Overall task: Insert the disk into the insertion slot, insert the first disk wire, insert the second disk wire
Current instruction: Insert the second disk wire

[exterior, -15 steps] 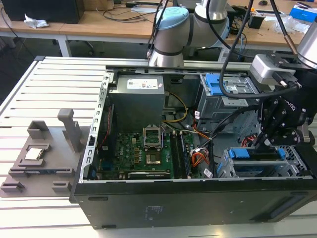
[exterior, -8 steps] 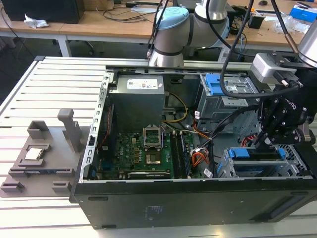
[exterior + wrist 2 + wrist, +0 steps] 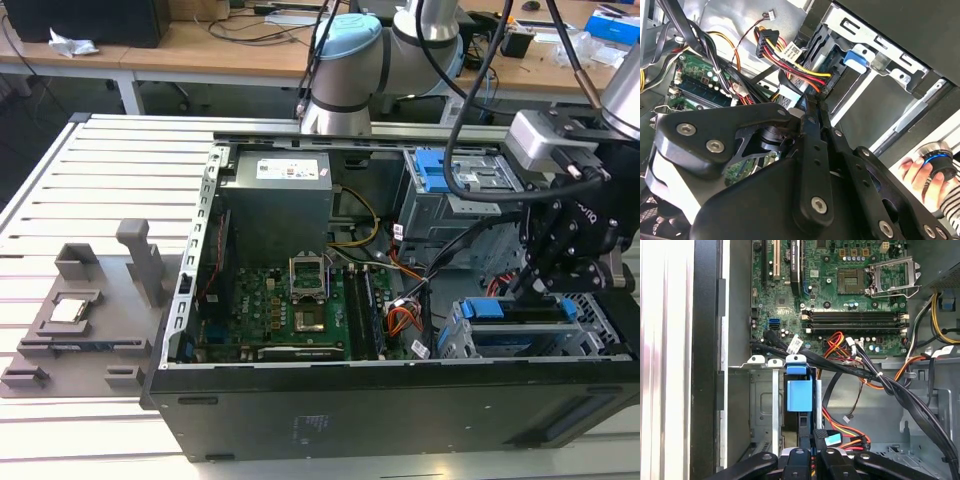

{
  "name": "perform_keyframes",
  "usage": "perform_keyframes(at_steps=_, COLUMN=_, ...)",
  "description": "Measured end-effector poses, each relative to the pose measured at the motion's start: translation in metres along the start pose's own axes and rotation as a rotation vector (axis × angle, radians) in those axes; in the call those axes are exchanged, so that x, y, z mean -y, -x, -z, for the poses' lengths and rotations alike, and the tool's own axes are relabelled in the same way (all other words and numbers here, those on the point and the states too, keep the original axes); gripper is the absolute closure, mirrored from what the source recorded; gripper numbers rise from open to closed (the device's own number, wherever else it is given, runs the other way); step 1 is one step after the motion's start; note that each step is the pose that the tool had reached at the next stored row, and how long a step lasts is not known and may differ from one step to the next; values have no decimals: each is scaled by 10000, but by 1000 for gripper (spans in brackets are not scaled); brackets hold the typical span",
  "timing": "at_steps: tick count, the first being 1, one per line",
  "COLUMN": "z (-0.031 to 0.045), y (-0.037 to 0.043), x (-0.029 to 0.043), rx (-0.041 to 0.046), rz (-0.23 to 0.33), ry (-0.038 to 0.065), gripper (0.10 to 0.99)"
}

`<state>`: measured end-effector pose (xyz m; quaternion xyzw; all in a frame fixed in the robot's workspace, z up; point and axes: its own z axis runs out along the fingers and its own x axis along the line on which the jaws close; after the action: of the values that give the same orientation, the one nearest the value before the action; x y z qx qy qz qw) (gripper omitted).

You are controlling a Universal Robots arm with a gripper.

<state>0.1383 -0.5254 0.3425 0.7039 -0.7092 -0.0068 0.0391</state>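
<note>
Gripper [image 3: 560,268]: black linkage with silver screw heads. Just beside its fingertips, the disk [image 3: 799,395] shows bright blue caddy plastic. The insertion slot [image 3: 455,340] around the disk is silver-grey perforated metal. Wires [image 3: 800,67] at the fingertips: red, yellow, orange and black, ending in a black connector. Motherboard [image 3: 840,295] beyond the gripper: green, with black slots. Computer case [image 3: 350,415]: black.
</note>
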Motion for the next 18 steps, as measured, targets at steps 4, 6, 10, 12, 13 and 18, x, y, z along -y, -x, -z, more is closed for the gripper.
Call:
perform_keyframes(at_steps=4, z=-23, y=0, x=1, rx=-6, rz=63, ry=-3, gripper=941)
perform_keyframes(at_steps=6, z=-35, y=-1, x=2, rx=-5, rz=74, ry=-3, gripper=941)
perform_keyframes(at_steps=10, z=-50, y=-15, x=3, rx=0, rz=89, ry=-4, gripper=941)
perform_keyframes(at_steps=12, z=-62, y=-19, x=4, rx=-11, rz=94, ry=-4, gripper=941)
perform_keyframes(at_steps=13, z=-67, y=-20, x=4, rx=-12, rz=94, ry=-5, gripper=941)
perform_keyframes(at_steps=18, z=-70, y=-19, x=7, rx=-2, rz=95, ry=-5, gripper=863)
